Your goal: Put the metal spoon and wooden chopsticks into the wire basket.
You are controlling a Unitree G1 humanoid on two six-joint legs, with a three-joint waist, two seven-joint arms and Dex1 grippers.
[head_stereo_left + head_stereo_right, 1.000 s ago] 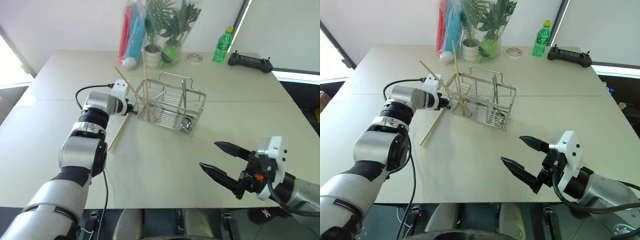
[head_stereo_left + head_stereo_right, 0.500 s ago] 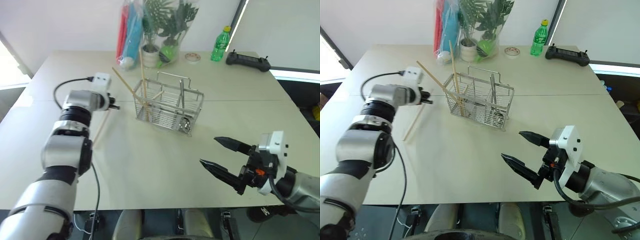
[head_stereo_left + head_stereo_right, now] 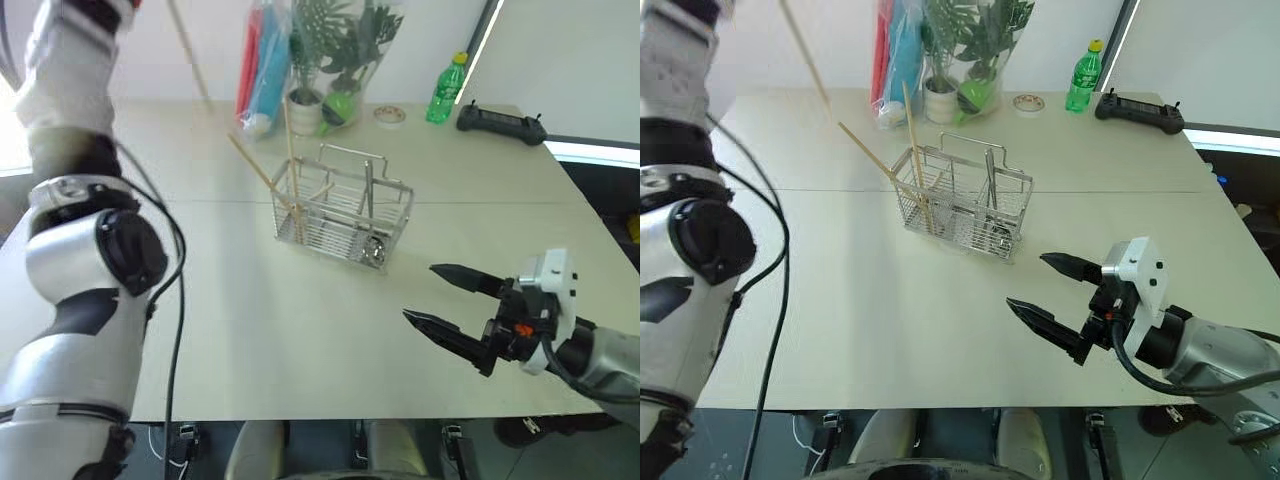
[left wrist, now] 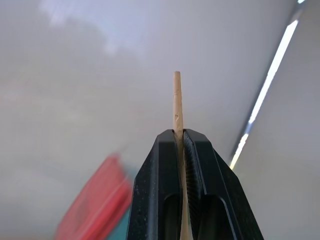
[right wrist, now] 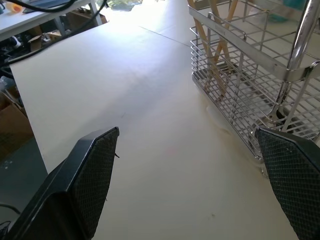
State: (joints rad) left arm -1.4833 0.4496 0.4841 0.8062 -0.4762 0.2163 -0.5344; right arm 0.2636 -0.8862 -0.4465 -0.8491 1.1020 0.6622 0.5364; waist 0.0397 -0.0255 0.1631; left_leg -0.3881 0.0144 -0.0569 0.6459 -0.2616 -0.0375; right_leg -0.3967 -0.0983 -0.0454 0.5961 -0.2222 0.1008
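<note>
You have bare table (image 3: 300,330) between the right gripper (image 3: 442,302) and the wire basket (image 3: 343,217), whose leaning wooden chopsticks (image 3: 272,180) block its left end.

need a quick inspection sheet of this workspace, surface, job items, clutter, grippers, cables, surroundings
surface: pale table, bare in front of the basket
job's things: wire basket upright mid-table; two chopsticks lean out of its left end; spoon stands inside; one chopstick raised in the air
clutter: potted plant, red and blue packets, green bottle, roll of tape, black controller along the far edge
grippers: left gripper shut on the raised chopstick; right gripper open, empty, above the table
cables: black cable hangs along the left arm
surroundings: white wall behind, window strip far right
</note>
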